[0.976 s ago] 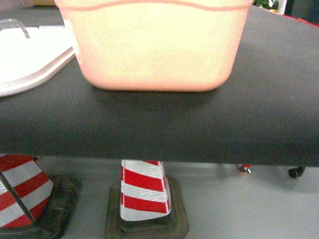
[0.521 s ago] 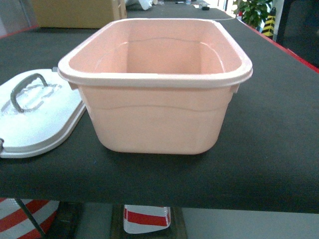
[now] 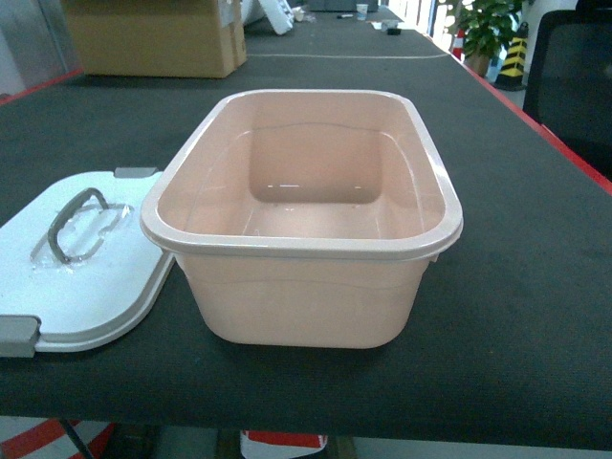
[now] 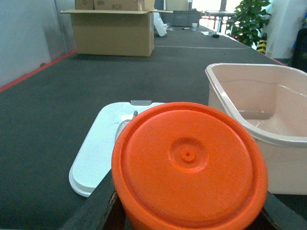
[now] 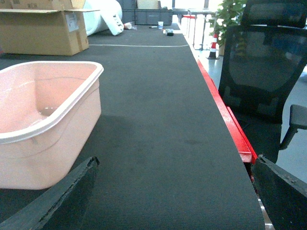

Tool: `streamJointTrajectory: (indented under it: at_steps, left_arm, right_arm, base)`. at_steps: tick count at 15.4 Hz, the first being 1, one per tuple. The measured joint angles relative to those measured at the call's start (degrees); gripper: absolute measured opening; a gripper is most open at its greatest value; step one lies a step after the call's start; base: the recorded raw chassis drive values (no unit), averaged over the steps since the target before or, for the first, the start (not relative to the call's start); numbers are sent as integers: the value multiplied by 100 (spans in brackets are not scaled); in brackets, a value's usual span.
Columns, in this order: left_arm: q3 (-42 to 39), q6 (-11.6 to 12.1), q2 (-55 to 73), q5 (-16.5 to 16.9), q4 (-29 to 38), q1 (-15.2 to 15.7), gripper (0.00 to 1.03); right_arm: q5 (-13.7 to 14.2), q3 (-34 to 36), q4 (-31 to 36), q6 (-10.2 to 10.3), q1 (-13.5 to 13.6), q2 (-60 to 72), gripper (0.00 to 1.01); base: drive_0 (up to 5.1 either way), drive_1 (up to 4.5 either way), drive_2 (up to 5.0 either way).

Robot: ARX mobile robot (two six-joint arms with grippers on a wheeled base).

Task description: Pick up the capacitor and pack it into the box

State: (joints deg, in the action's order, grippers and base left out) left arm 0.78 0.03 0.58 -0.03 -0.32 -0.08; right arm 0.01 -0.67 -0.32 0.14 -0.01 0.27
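Observation:
The pale pink box (image 3: 306, 301) stands open and empty on the black table, its white lid (image 3: 100, 282) with a grey handle lying flat to its left. In the left wrist view an orange cylindrical capacitor (image 4: 188, 165) fills the lower frame, and my left gripper (image 4: 189, 213) is shut on it, with a dark finger showing on each side. It hovers just left of the box (image 4: 283, 165) and near the lid (image 4: 98, 148). My right gripper (image 5: 175, 194) is open and empty over the table, right of the box (image 5: 43, 148). Neither gripper shows in the head view.
A brown cardboard carton (image 3: 153, 38) stands at the far left of the table. The table's red right edge (image 5: 225, 115) runs beside a black mesh chair (image 5: 264, 67). A potted plant (image 3: 483, 24) is in the far right corner.
The head view has risen from the table's front edge and the striped cones below it to a downward look into the open box.

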Motion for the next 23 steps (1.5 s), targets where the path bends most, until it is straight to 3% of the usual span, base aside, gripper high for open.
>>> streamJointTrajectory:
  at_steps: [8,10,12,14,15,17,19,20,23]
  left_arm:
    - [2,59,79,-22,44,-44,45]
    - [9,96,1519,-728,1561,-723,45]
    - [446,173,3899,-1283,3781,-1327,45]
    - [1805,367,6048,-1596,5501,-1980,45]
    - [2664,522,7152,-1770,5906,-2310,45]
    - [4465,691,9123,-1882,5353,-2673,45]
    - [5893,407,10644,-1777,4566,-2846,45]
    - [6301,291,11108,-1703,4419,-2905,58]
    - [6415,181,11154,-1652,4461,-2922,94]
  right_arm:
    - [0,0,2,0,0,0,98]
    - [0,0,2,0,0,0,98]
    - [0,0,2,0,0,0,98]
    - [0,0,0,0,0,0,98]
    - [0,0,2,0,0,0,98]
    - [0,0,0,0,0,0,98]
    - [0,0,0,0,0,0,98]
    - [0,0,0,0,0,0,98]
    - [0,0,2,0,0,0,98]
  base:
    - [0,0,0]
    - [0,0,0]
    - [0,0,0]
    - [0,0,0]
    - [0,0,0]
    - [0,0,0]
    - [0,0,0]
    - [0,0,0]
    - [0,0,0]
